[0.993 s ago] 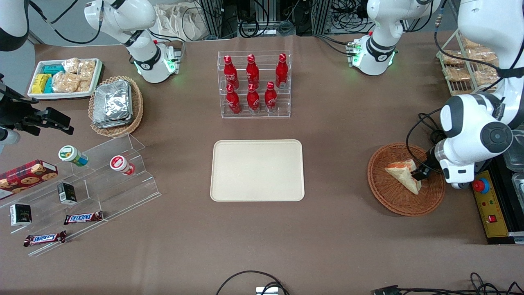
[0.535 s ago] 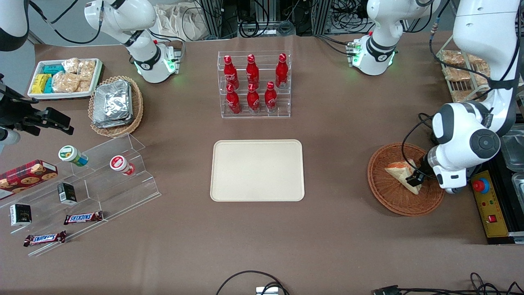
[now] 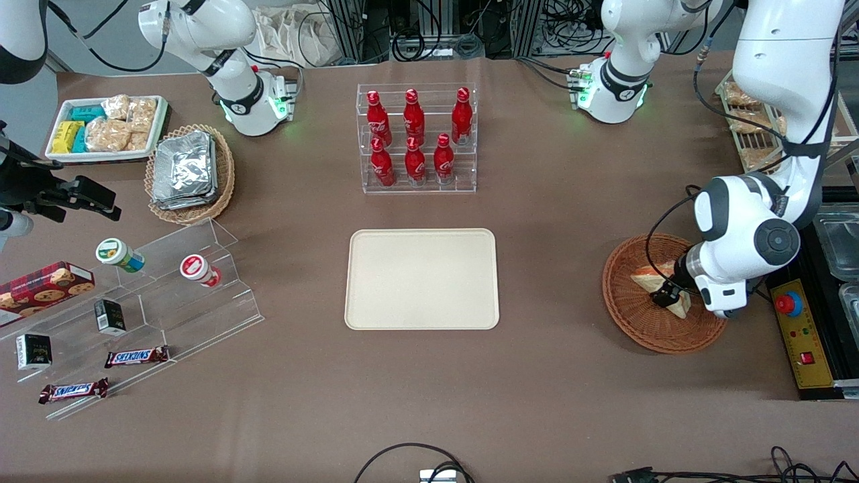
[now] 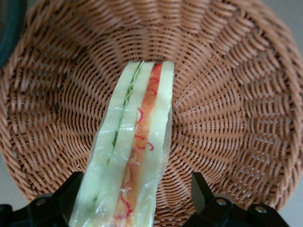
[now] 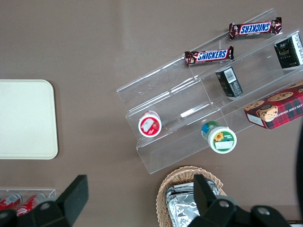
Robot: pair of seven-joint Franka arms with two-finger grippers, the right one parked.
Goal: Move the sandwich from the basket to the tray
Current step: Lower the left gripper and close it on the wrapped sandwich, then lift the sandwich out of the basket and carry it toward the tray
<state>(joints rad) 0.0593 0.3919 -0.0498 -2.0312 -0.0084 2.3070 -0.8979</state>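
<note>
Front view looks down over the whole tabletop (image 3: 570, 221); left wrist view sits close above the basket (image 3: 634, 322) (image 4: 227, 94), which both share.

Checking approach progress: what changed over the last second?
The left arm swung in toward the tray's side, carrying the pincer from the sandwich's edge to over its middle in the basket. In the wrist view its fingers stand open on either side of the wedge, not yet gripping. Sandwich, basket and tray stayed put.

sandwich (image 4: 135, 151): clear-wrapped wedge, green and red filling edge up, in basket (image 3: 644, 322)
tray (image 3: 422, 278): cream, flat on surface
</note>
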